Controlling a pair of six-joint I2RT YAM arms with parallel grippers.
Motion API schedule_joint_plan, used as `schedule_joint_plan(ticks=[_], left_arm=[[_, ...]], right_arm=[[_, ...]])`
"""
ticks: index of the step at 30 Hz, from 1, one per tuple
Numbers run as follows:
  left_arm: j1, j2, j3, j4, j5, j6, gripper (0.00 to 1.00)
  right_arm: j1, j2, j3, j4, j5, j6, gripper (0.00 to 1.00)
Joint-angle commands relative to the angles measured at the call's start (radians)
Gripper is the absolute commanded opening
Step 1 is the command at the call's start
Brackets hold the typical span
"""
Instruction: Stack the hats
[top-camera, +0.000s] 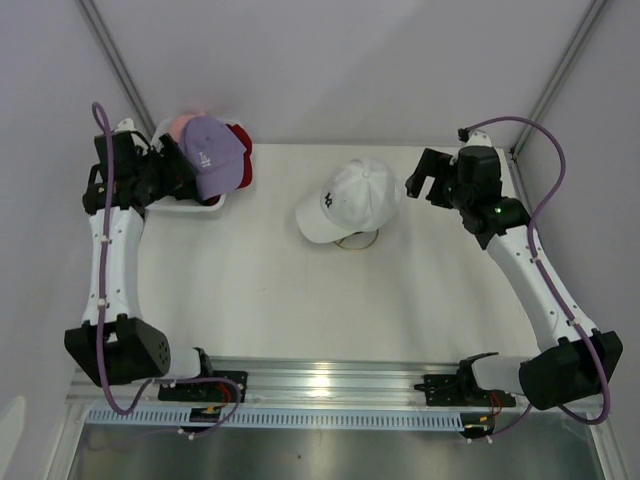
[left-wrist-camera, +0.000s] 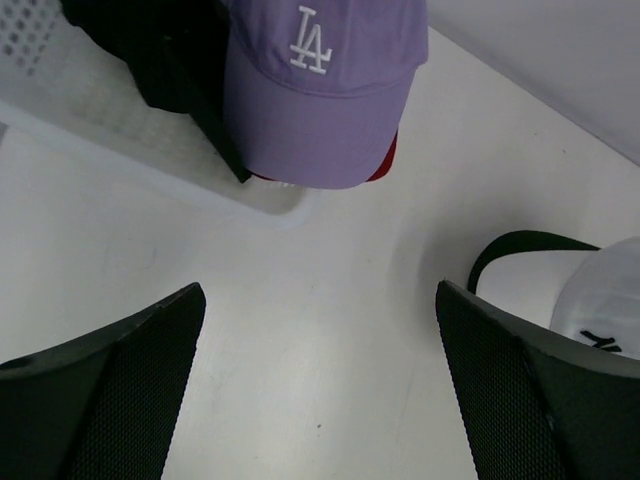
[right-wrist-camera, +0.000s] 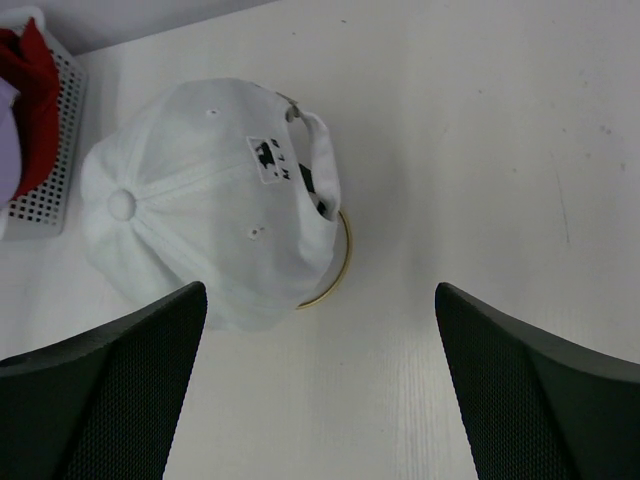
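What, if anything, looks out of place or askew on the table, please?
The lavender cap lies askew in the white basket, its brim hanging over the rim. The white cap sits off-centre on the gold stand, whose ring peeks out one side. Nothing looks spilled or damaged.

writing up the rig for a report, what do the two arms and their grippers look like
The left arm and right arm both have white link covers between bulky black joint housings. A purple cable loops along each. The right arm shows a small green light near its wrist. The left gripper and right gripper each carry two black fingers with a fine mesh texture.
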Motion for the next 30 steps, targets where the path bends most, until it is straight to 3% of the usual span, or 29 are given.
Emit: schedule_joint_plan(ticks=[1,4,7,10,12,14,18,21,22,23,26,30], left_arm=[[-0.006,0.044,-0.046,0.164,0.112,-0.111,0.98],[-0.033,0.047,-0.156,0.287,0.078,-0.191,0.94],[-0.107,0.065,-0.172,0.321,-0.05,-0.154,0.94],[-0.193,0.145,-0.095,0.266,-0.118,-0.099,0.94],[-0.211,0.217,-0.03,0.206,-0.132,-0.163,0.91],[-0.273,0.269,0.007,0.163,-0.24,-0.299,0.88],[-0.407,0.341,0.092,0.135,-0.491,-0.367,0.87],[-0.445,0.482,0.237,0.056,-0.589,-0.263,0.86],[-0.457,0.523,0.376,0.014,-0.618,-0.239,0.86],[-0.461,0.563,0.421,-0.047,-0.649,-0.176,0.86],[-0.462,0.695,0.596,-0.134,-0.744,-0.053,0.79],[-0.462,0.788,0.673,-0.144,-0.831,0.1,0.75]], right_arm=[[-0.004,-0.008,0.018,0.105,-0.072,0.024,1.0],[-0.004,-0.002,0.004,0.163,-0.128,0.025,0.99],[-0.004,0.031,0.041,0.148,-0.123,0.013,1.0],[-0.006,0.064,0.079,0.122,-0.12,0.005,1.0],[-0.004,0.065,0.079,0.116,-0.116,0.011,0.99],[-0.006,0.061,0.061,0.132,-0.105,0.02,1.0],[-0.007,0.047,0.033,0.163,-0.116,0.036,1.0],[-0.009,0.053,0.062,0.143,-0.131,0.013,1.0],[-0.01,0.058,0.07,0.134,-0.123,0.004,1.0],[-0.01,0.058,0.079,0.122,-0.119,-0.012,0.99],[-0.013,0.045,0.079,0.117,-0.113,-0.021,1.0],[-0.021,0.036,0.064,0.117,-0.105,-0.022,1.0]])
